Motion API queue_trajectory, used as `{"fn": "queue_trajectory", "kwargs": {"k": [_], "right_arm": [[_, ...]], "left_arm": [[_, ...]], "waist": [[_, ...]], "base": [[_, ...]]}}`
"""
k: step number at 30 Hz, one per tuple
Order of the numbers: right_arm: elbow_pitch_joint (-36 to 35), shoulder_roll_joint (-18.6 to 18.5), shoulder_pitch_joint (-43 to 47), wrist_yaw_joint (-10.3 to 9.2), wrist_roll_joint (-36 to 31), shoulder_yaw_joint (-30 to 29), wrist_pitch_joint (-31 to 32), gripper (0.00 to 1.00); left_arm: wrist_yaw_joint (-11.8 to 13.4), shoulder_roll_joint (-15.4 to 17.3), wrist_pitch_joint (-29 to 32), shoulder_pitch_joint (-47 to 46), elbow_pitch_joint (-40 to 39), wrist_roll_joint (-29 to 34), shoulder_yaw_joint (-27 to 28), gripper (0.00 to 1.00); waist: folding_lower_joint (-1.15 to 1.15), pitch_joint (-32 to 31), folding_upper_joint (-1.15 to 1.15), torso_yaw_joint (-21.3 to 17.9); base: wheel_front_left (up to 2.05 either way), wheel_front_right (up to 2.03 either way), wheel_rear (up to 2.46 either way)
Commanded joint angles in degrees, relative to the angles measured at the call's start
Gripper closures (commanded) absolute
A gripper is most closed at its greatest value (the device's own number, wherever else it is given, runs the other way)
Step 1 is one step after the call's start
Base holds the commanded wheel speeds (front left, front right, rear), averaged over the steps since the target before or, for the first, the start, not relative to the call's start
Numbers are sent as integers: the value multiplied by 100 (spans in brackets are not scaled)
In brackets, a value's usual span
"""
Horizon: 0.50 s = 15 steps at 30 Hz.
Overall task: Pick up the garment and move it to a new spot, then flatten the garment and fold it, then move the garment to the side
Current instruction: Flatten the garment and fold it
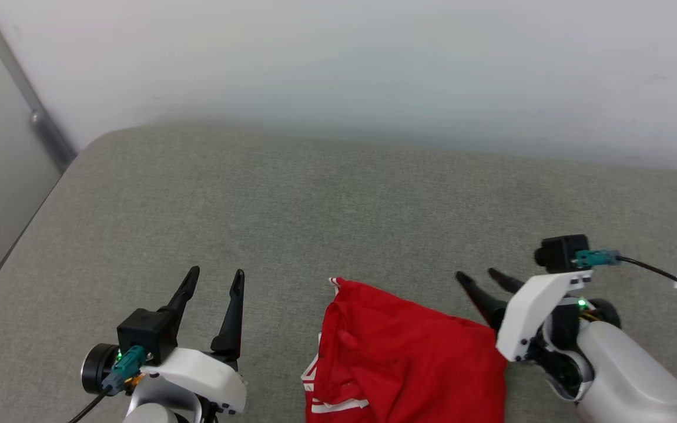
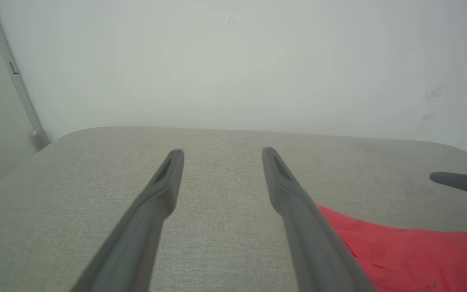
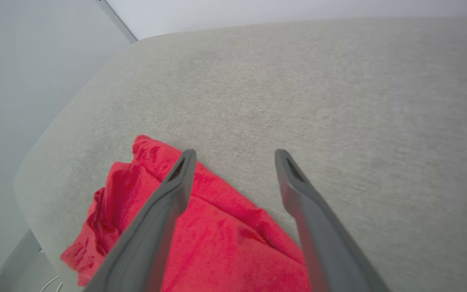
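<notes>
Both grippers stand with fingers apart, holding nothing. Left gripper point(image 1: 217, 272) hovers over bare grey fabric surface point(image 1: 315, 205), to the left of the garment and clear of it. Right gripper point(image 1: 477, 274) sits at the garment's right edge, one of its two fingers over the red cloth in the right wrist view; contact cannot be told. One garment point(image 1: 397, 346), a crumpled red jersey with white striped trim at its left edge, lies on the surface between the two grippers.
</notes>
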Motion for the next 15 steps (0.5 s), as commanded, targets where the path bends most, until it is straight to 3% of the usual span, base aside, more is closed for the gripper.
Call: {"fn": "queue_trajectory", "kwargs": {"k": [1, 3, 8, 15], "right_arm": [[131, -66, 37, -1, -303, -189, -221, 0], [214, -136, 104, -2, -542, -365, -377, 0], [349, -373, 476, -2, -1500, -1440, -1121, 0], [-607, -124, 1233, -2, -2530, -2856, -1691, 0]], "left_arm": [[48, 14, -37, 84, -21, -2, 26, 0], [83, 20, -41, 105, -32, -10, 51, 0], [155, 67, -76, 193, -50, -44, 173, 0], [311, 159, -129, 512, -148, -73, 457, 0]], "waist": [[0, -48, 0, -138], [0, -57, 0, -194], [0, -84, 0, -453], [0, -161, 0, -768]], "base": [[0, 0, 0], [0, 0, 0], [0, 0, 0], [0, 0, 0]]}}
